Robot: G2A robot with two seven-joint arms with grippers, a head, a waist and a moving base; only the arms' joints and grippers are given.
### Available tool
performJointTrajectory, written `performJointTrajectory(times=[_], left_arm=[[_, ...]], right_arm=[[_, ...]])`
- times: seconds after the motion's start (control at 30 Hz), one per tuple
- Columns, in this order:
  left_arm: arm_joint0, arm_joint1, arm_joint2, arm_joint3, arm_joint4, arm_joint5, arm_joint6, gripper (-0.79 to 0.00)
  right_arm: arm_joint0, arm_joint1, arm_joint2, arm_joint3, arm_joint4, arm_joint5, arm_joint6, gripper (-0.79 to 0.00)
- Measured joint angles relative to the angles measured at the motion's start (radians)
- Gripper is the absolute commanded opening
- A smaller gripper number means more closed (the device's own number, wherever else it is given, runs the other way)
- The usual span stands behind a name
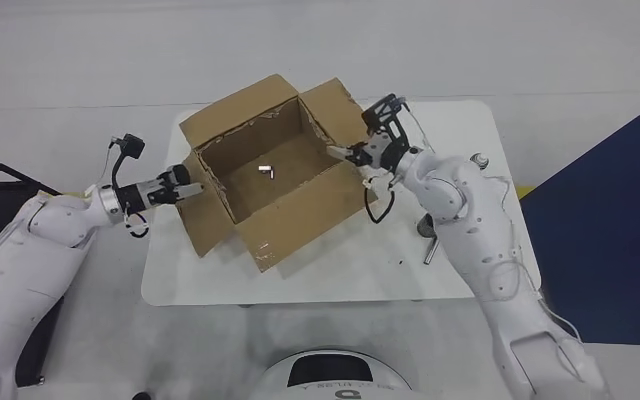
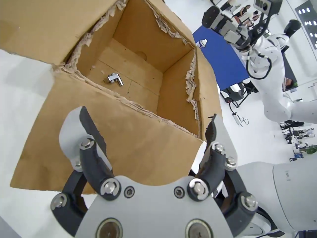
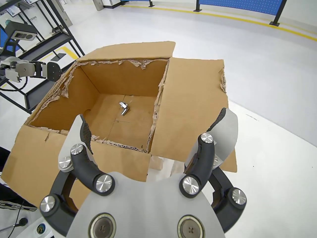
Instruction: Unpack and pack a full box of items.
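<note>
Left gripper (image 2: 147,115) at upright, skewed box (image 2: 49,13)

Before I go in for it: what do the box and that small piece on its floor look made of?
The box: brown corrugated cardboard, matte; its torn rim shows frayed paper layers. The small piece: most likely metal, silvery and shiny, as it glints against the dull floor; plated plastic cannot be ruled out.

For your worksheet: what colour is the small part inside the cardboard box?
The part is silver; clearest in the left wrist view.
</note>
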Motion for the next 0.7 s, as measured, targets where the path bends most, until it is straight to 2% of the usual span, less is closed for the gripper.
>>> performJointTrajectory(times=[0.23,0.43,0.7], left_arm=[[-0.016,-0.025,0.032,0.035,0.013,0.019,0.043,0.0],[-0.056,-0.047,0.058,0.084,0.03,0.026,0.046,0.0],[-0.119,-0.067,0.065,0.118,0.068,-0.005,0.046,0.0]], right_arm=[[0.051,-0.014,-0.065,0.121,0.02,-0.019,0.008,0.0],[0.027,-0.001,-0.049,0.128,0.135,-0.166,0.122,0.0],[-0.063,0.034,0.013,0.045,0.283,-0.323,0.272,0.0]])
